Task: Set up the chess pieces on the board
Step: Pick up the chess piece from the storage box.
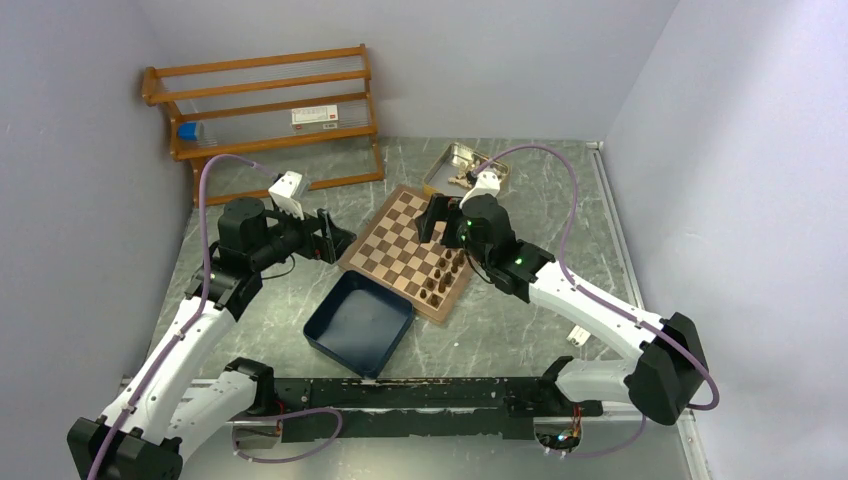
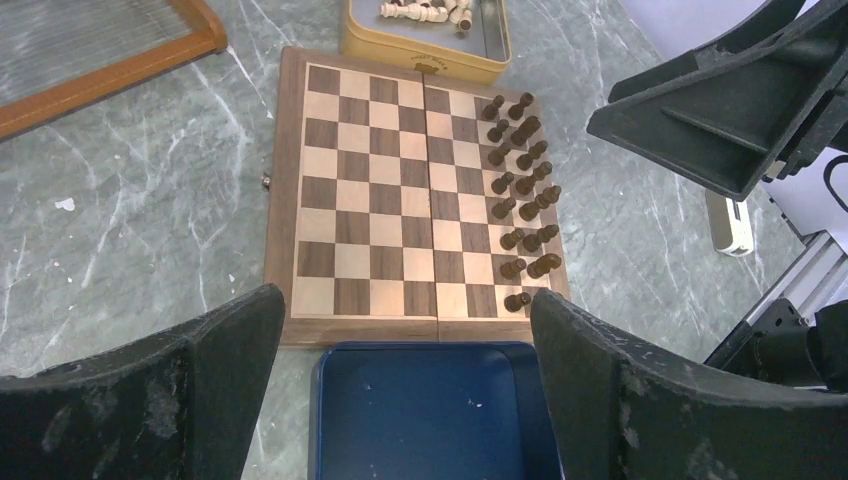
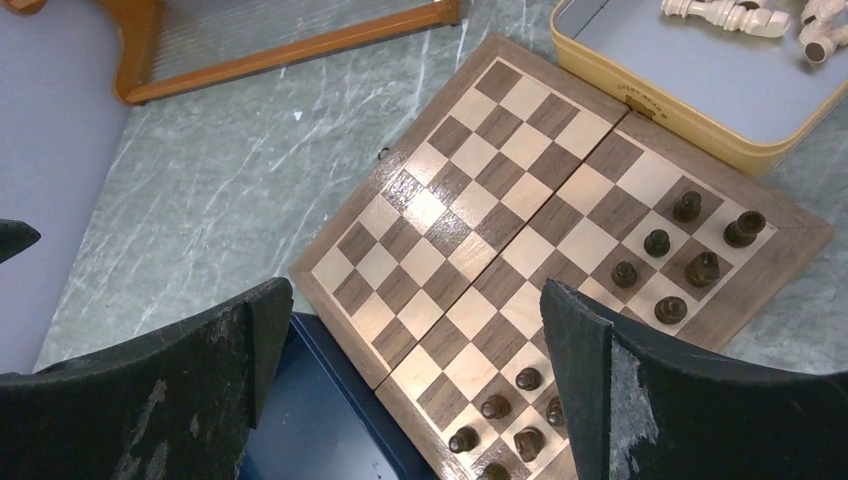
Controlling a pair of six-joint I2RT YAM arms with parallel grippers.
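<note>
— Along the board edge nearest the right arm, the dark pieces (image 2: pixel 522 190) are stood upright in two close rows. The rest of the board (image 1: pixel 390 245) is bare, and the light pieces (image 3: pixel 745 15) are heaped on their sides in the tin (image 1: pixel 450 160) just behind it. How are the grippers held?

— Both are held with fingers apart and nothing between them. The right gripper (image 3: pixel 412 300) is hung over the board; the left gripper (image 2: pixel 405 300) is held off the board's left side, pointed at the board across the navy tray (image 2: pixel 430 420).

— What could be spoiled from here?

— The dark rows could be toppled if a wide-spread finger is swung low across them on the way to the tin. A light piece could be squeezed out and dropped, since it is lying flat, tangled with others and close to the tin wall. The arms could also be knocked together if both are sent over the board at once.

— And the materials?

— The pieces are turned wood, round-based and narrow-necked, so a slippery, rolling hold is to be expected. The board is varnished, glossy, and split by a centre seam. The tin is shiny metal inside, cream outside.
</note>
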